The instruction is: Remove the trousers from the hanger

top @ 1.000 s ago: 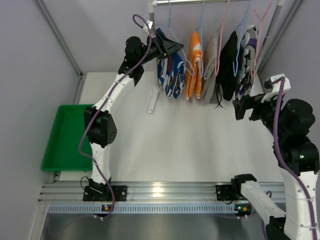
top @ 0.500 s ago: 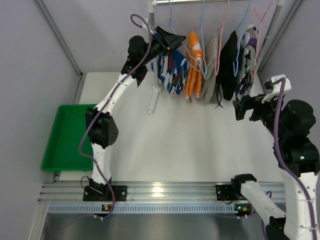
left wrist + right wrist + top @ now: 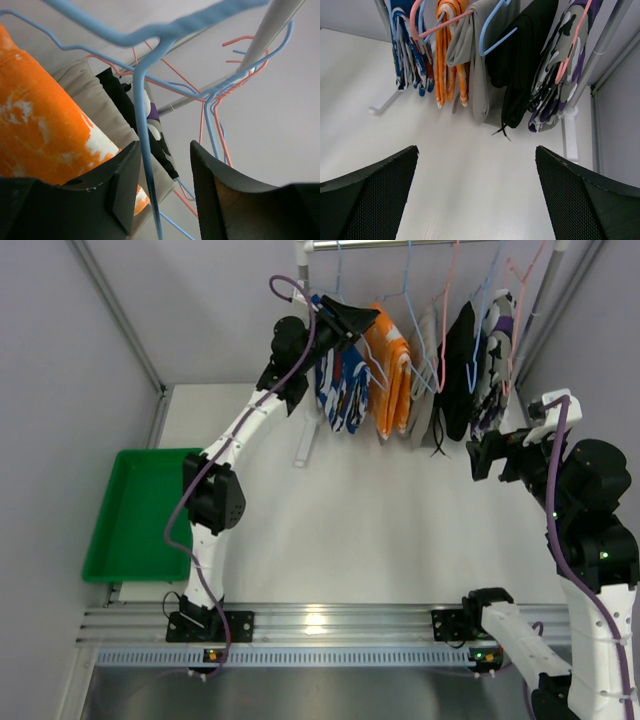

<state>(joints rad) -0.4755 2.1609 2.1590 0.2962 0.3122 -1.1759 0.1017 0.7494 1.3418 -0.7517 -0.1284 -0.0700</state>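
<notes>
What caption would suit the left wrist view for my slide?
The left claw straddles a blue hanger, jaws apart, with orange trousers hanging alongside.

Pale grey walls [image 3: 200,310], white tabletop [image 3: 350,530], green tray [image 3: 135,525] at left, aluminium rail [image 3: 330,624] in front

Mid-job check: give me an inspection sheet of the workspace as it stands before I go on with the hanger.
Surface: white table, bare below the rail.
Job's things: blue patterned trousers, orange trousers and grey trousers, all hanging on the rail.
Clutter: black garment and camouflage garment on the same rail; green tray at the left.
Grippers: left gripper up at the rail, jaws apart around a blue hanger wire; right gripper open, apart from the garments.
Cables: purple cable along each arm, no snag seen.
Surroundings: grey walls, metal frame posts.
</notes>
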